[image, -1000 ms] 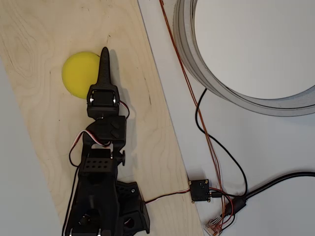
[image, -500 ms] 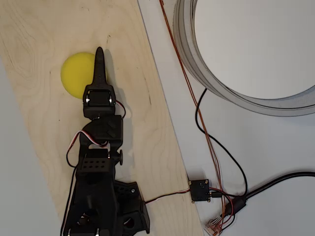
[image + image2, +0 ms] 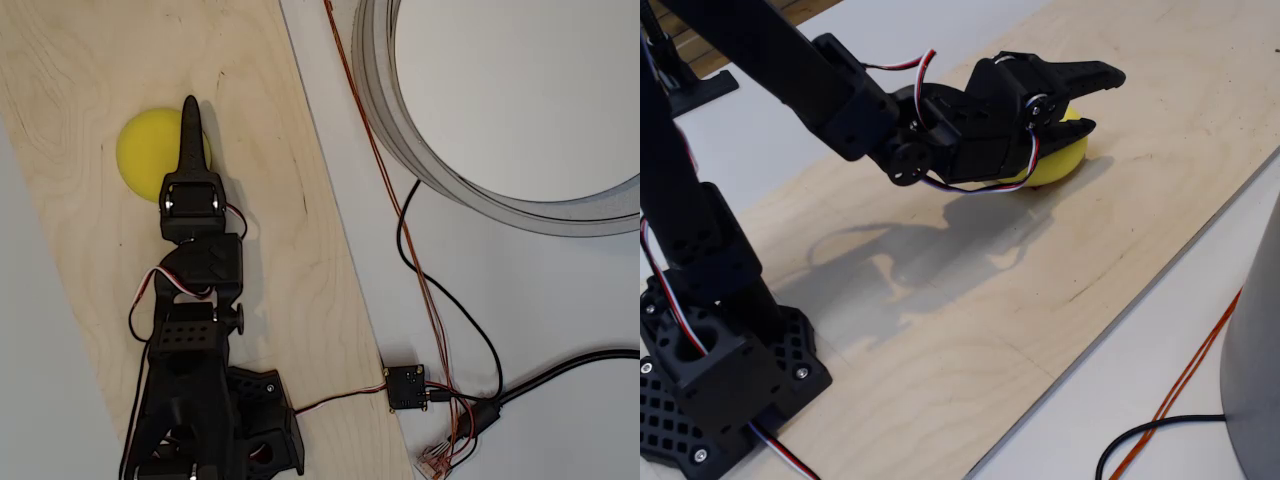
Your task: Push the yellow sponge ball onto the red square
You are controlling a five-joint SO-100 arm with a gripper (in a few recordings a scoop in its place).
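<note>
In the fixed view, the black arm (image 3: pixel 760 60) is seen reaching from lower left across the wooden board (image 3: pixel 1040 260). The gripper (image 3: pixel 1095 95) is laid over the yellow ball (image 3: pixel 1060 160), upper left; its jaws are parted slightly, one above and one against the ball.

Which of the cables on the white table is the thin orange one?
The orange wire running straight along the wooden board's right edge, past the grey ring; the black cable beside it curves and is thicker.
</note>
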